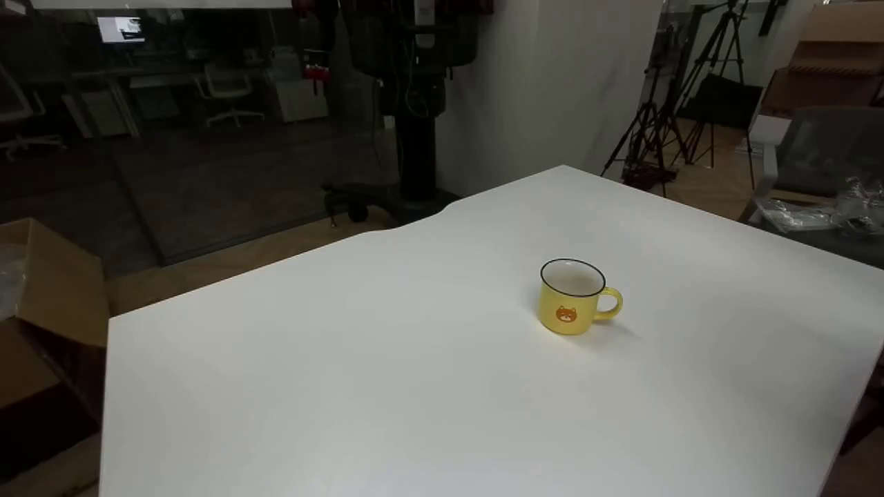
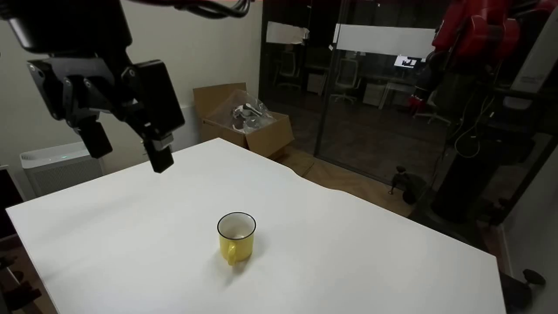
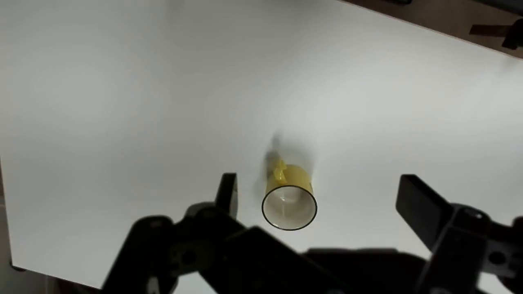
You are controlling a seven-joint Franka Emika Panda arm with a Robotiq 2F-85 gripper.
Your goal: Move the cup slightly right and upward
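Gripper: hangs above the white table, its fingers parted wide, nothing held between them.
Yellow cup: standing upright on that table, dark rim up, well apart from the tool and touched by nothing but the tabletop.
Between the fingers: that is where the cup falls by line of sight in the wrist view, closer to the finger at the picture's left; I'd expect a small sideways correction before any grasp.
Air below the fingertips: plain only in an exterior view, where the cup sits lower and to the picture's right, so a fair descent seems called for.
Handle: points toward the top of the wrist view, roughly across the closing line; the fingers could probably meet the round body and miss the loop.
Animal face: orange-red on the cup, clear in an exterior view where no gripper shows; from the wrist I can't make it out.
"Right and upward": whose right, and whether upward means a lift or farther along the table, I can't tell; it reads as the approach, though I couldn't swear to it.
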